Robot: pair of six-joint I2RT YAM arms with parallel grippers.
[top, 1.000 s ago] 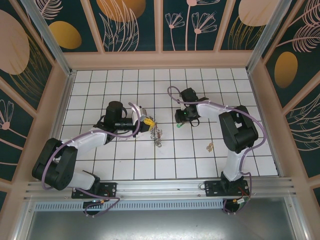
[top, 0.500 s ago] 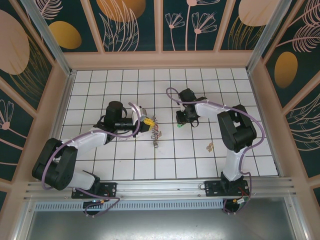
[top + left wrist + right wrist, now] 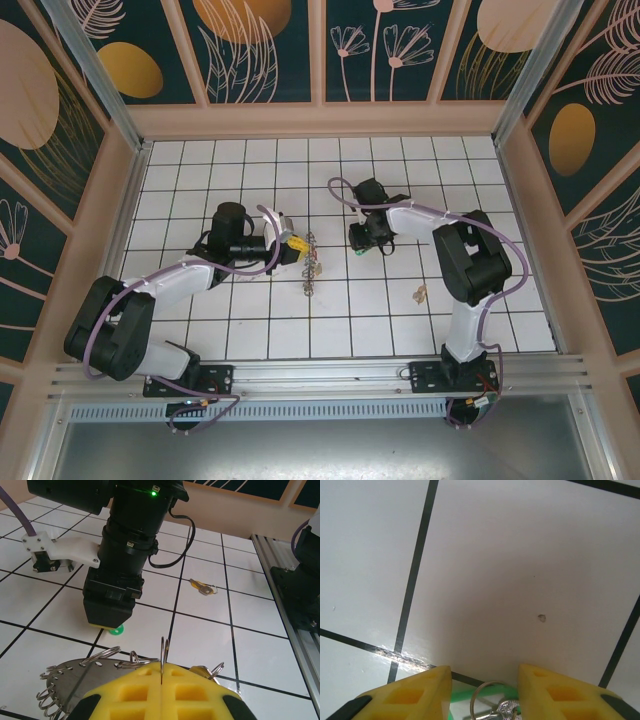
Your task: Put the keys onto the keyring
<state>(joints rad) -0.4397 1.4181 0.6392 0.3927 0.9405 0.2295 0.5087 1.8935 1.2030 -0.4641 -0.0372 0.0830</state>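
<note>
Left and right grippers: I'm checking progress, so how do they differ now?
The left gripper is shut, pinching the keyring; the right gripper is open, straddling the green key. The left reaches out near level; the right points straight down at the tile. Both have yellow pads.

My pads (image 3: 410, 692) are yellow edged in black, the tabletop (image 3: 495, 555) white with a black grid, the keyring (image 3: 75, 677) silvery-grey, one key head (image 3: 116, 630) green, another key (image 3: 200, 586) brass, and the walls (image 3: 270, 50) dark teal with pink and gold flowers.
</note>
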